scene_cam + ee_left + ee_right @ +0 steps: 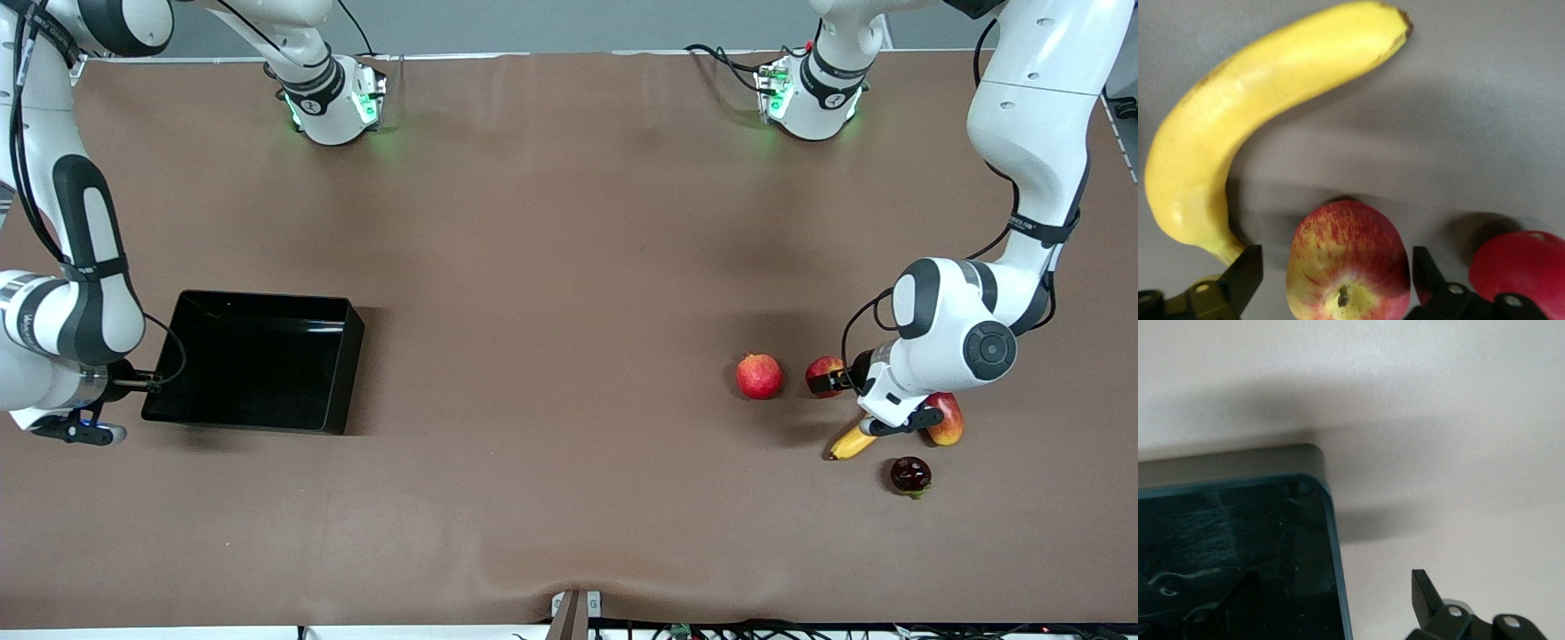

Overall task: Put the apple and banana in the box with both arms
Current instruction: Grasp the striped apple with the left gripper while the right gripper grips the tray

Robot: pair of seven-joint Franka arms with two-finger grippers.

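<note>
The apple (1348,260), red with yellow streaks, lies between the open fingers of my left gripper (1338,267), with a gap on each side. In the front view the apple (822,372) is half hidden by the left gripper (840,380). The yellow banana (1238,113) lies beside the apple, nearer the front camera (852,442), partly under the left arm's wrist. The black box (267,298) stands at the right arm's end of the table. My right gripper (142,384) is open and straddles the box's end wall (1331,520), one finger (1425,587) outside it.
A uniformly pinkish-red round fruit (758,375) lies beside the apple, toward the table's middle, and also shows in the left wrist view (1518,270). A red-yellow mango (947,418) and a dark round fruit (910,474) lie near the banana.
</note>
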